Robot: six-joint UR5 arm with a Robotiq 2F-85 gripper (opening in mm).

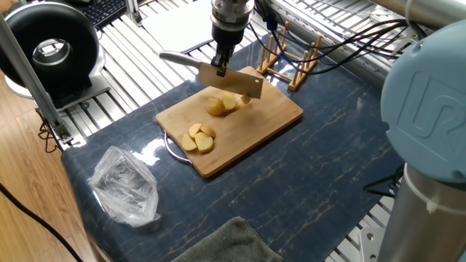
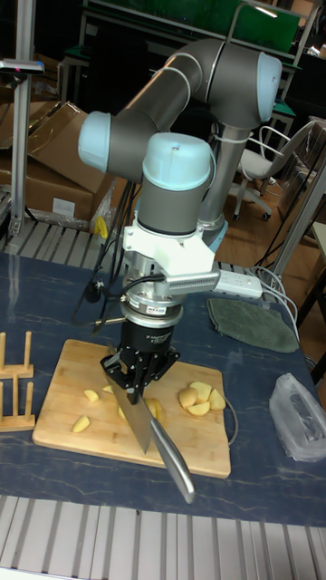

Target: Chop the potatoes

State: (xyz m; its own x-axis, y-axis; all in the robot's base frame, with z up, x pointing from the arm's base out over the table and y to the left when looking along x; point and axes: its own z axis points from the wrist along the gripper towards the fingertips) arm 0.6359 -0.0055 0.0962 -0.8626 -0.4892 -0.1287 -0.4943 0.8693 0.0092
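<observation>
**Cleaver held over potato pieces on bamboo board**

Far left of the end effector in the fixed view, a black round appliance (image 1: 49,45) sits off the tabletop (image 1: 320,167). Below and left of the end effector, a crumpled clear plastic bag (image 1: 125,185) lies on the tabletop, well apart from the board. A grey-green cloth (image 1: 226,244) lies at the near edge.

The bamboo board (image 1: 273,116) lies directly under the end effector. One cluster of potatoes (image 1: 198,138) rests on the board below and left of the end effector; a second group of potato pieces (image 1: 222,104) lies just beneath the blade.

The end effector (image 1: 221,60) is clamped on the cleaver (image 1: 231,82) by the upper part of the blade, a little way in from the handle. The blade hangs broadside over the second group; whether its edge touches the pieces cannot be told from either view. In the tall fixed view the end effector (image 2: 136,381) points straight down and the handle runs toward the camera.

Right of the end effector, a wooden rack (image 1: 291,62) stands just beside the board's far corner.
</observation>
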